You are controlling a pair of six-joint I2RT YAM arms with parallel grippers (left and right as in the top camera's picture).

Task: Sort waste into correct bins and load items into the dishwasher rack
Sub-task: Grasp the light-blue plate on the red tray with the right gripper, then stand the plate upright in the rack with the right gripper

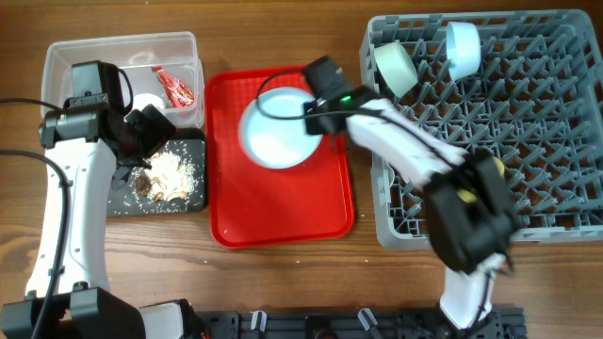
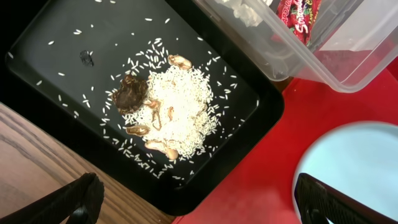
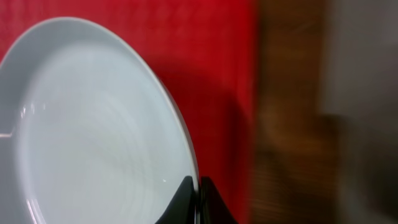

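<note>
Half the plate point(image 3: 93, 124) is cut off beside the right claw point(image 3: 198, 186) pinching its rim; left claw point(image 2: 200, 193) gapes above black tray point(image 2: 50, 68), wooden table point(image 2: 25, 155).

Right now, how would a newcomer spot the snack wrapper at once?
Look left of the big red serving tray: a clear plastic tub sits beyond the black tray of food scraps. Inside the tub, the snack wrapper is the small red printed piece next to the white tissue, the only red thing in there.

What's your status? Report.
Left jaws open over black tray, scraps in. Right jaws shut on plate rim, above red tray. Nothing blocking rack.
</note>
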